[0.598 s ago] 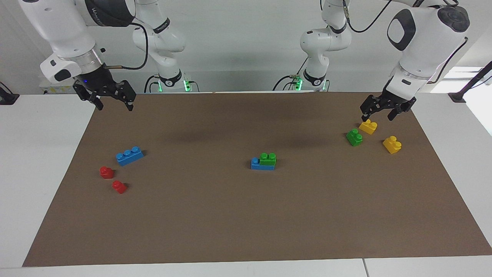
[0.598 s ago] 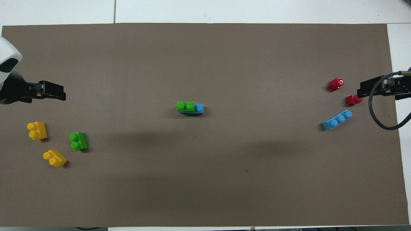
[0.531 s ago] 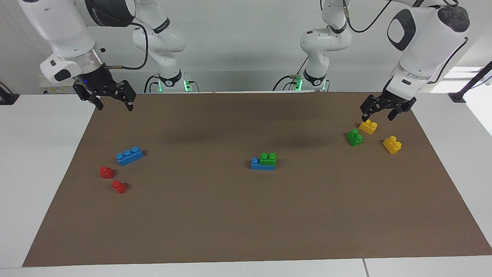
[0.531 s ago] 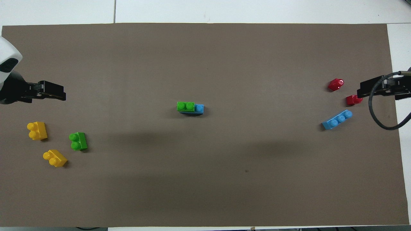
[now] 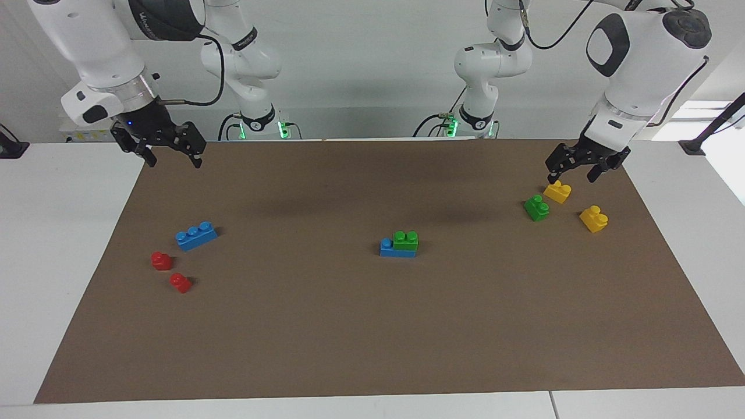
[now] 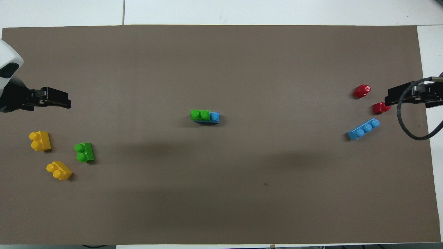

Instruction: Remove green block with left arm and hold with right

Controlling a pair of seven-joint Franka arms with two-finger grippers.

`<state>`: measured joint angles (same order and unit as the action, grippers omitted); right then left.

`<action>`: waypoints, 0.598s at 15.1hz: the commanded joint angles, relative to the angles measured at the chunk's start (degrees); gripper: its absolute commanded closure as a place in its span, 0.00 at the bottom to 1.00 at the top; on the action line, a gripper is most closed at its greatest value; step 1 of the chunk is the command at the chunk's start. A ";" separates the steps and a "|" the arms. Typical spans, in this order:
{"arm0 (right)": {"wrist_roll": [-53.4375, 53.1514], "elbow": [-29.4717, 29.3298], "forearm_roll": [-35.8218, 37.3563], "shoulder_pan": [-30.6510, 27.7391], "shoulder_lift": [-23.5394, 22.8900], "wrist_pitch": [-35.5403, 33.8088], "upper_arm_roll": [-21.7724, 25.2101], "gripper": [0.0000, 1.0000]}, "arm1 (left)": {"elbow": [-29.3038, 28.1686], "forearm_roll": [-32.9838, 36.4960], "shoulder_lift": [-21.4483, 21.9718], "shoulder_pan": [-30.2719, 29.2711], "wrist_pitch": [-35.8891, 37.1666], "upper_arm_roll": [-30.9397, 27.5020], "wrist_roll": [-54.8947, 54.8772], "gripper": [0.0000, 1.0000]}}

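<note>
A green block (image 5: pixel 405 240) (image 6: pixel 200 114) sits pressed onto a blue three-stud brick (image 5: pixel 387 247) (image 6: pixel 215 117) in the middle of the brown mat, covering two of its studs. A second, loose green block (image 5: pixel 536 208) (image 6: pixel 84 152) lies toward the left arm's end. My left gripper (image 5: pixel 571 174) (image 6: pixel 67 103) hangs open and empty above the mat's edge there, high over the table. My right gripper (image 5: pixel 174 162) (image 6: pixel 387 102), the one with the wire loop, hangs open and empty over the mat's edge at the right arm's end.
Two yellow bricks (image 6: pixel 40 140) (image 6: pixel 59 170) flank the loose green block. At the right arm's end lie a loose blue brick (image 5: pixel 196 235) (image 6: pixel 363 129) and two red bricks (image 5: pixel 161 260) (image 5: pixel 180 283). White table (image 5: pixel 70 233) borders the mat (image 5: pixel 372 337).
</note>
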<state>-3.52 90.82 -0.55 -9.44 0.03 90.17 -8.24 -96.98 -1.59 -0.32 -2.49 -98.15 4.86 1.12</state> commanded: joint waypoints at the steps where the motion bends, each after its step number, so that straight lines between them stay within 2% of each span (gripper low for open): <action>1: 1.93 1.64 0.20 -1.55 1.29 0.53 -0.55 0.00 | -1.20 0.71 1.55 0.56 0.16 -0.37 0.20 0.00; 3: -0.25 1.73 -0.15 -1.11 1.38 0.27 -0.46 0.00 | -2.68 0.71 2.33 0.56 0.77 -0.37 2.64 0.00; 4: -5.57 1.64 -0.33 -0.85 1.29 0.27 -0.55 0.00 | -3.21 0.62 2.51 0.64 0.77 -0.29 7.01 0.00; 7: -33.05 1.64 -7.07 -0.85 1.29 0.36 -0.55 0.02 | -6.46 0.53 4.09 4.06 -0.28 -0.20 24.58 0.00; 9: -50.89 1.81 -8.76 -0.58 1.29 0.71 -0.72 0.03 | -8.13 0.53 4.88 5.65 -1.24 -0.11 34.95 0.00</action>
<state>-35.55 90.96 -6.96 -9.77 0.04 90.17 -8.42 -100.83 -1.60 1.34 0.63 -97.83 5.19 25.95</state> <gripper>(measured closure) 0.004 0.000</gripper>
